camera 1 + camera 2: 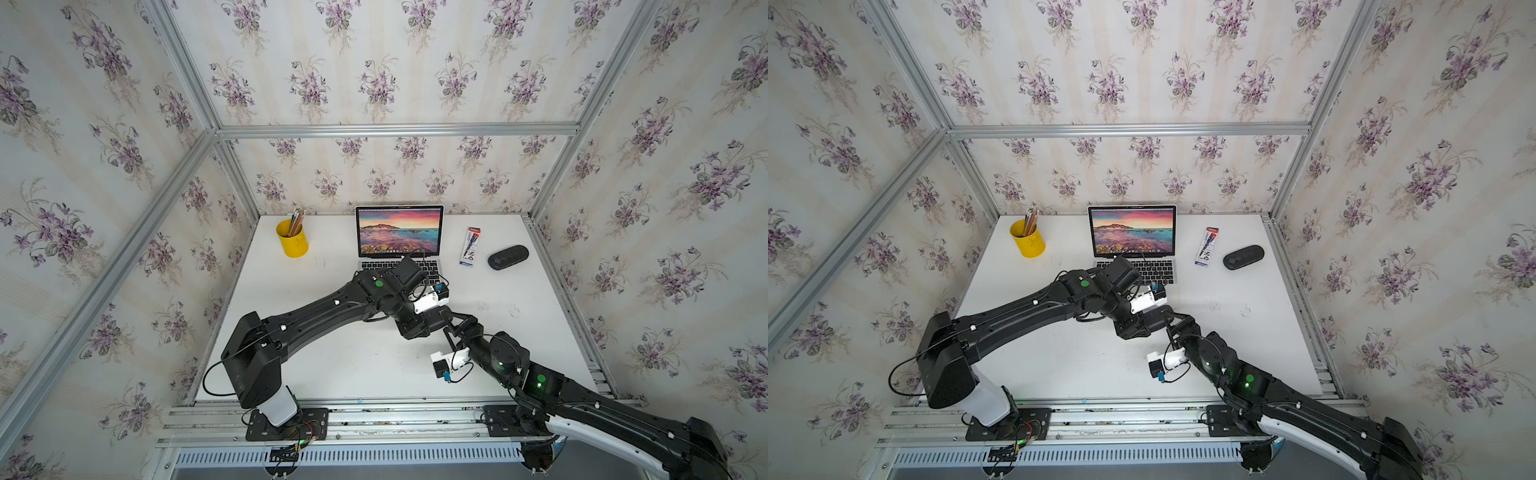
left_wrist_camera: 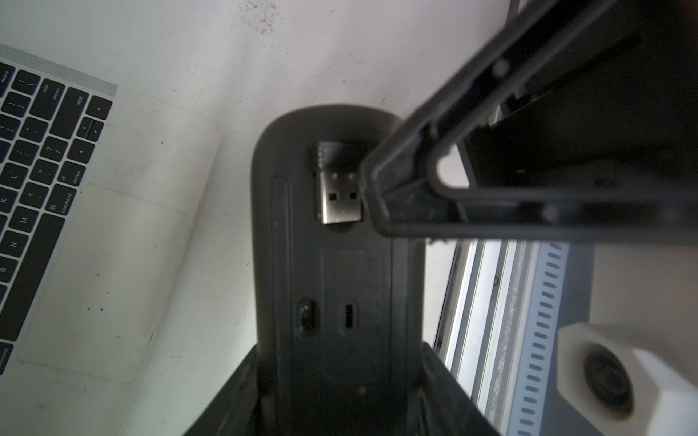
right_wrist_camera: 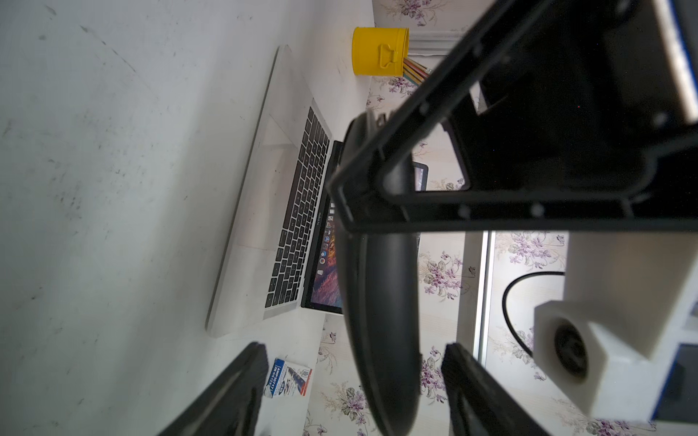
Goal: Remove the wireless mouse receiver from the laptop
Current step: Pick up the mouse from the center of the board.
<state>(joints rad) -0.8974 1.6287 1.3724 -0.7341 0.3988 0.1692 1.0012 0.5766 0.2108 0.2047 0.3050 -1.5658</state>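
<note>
Our left pincer (image 2: 342,358) clamps the mouse (image 2: 340,283); the right pincer (image 3: 355,349), jaws apart, hovers by the wireless mouse receiver (image 2: 340,196). We'd back straight off, nudging nothing.

Count: 1 laptop (image 1: 399,232), 1 mouse (image 2: 340,283), 1 receiver (image 2: 340,200), 1 yellow pencil cup (image 1: 293,243), 1 pen pack (image 1: 469,247), 1 black case (image 1: 508,257).

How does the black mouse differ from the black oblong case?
The mouse is held in the air by the left gripper; the oblong case lies flat on the table. The mouse shows its underside with the receiver on it; the case shows its top. Both are black and rounded.
</note>
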